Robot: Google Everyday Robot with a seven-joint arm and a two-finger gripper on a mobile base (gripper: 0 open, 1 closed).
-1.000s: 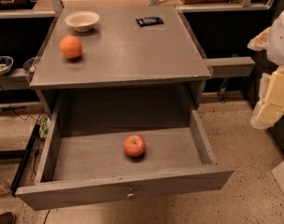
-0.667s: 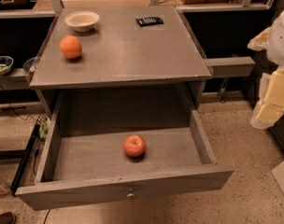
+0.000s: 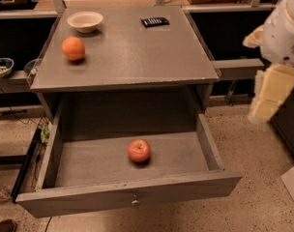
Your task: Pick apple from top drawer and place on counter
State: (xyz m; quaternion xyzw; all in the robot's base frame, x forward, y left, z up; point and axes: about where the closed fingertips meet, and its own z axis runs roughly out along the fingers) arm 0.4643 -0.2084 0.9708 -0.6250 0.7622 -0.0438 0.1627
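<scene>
Inside the open top drawer (image 3: 89, 195) lies the apple (image 3: 139, 151), near its front. Right of that drawer hangs the gripper (image 3: 269, 99), open and empty.

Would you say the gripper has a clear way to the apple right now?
Probably yes: the top drawer is pulled open, the apple lies uncovered, and the gripper hangs right of it.
</scene>
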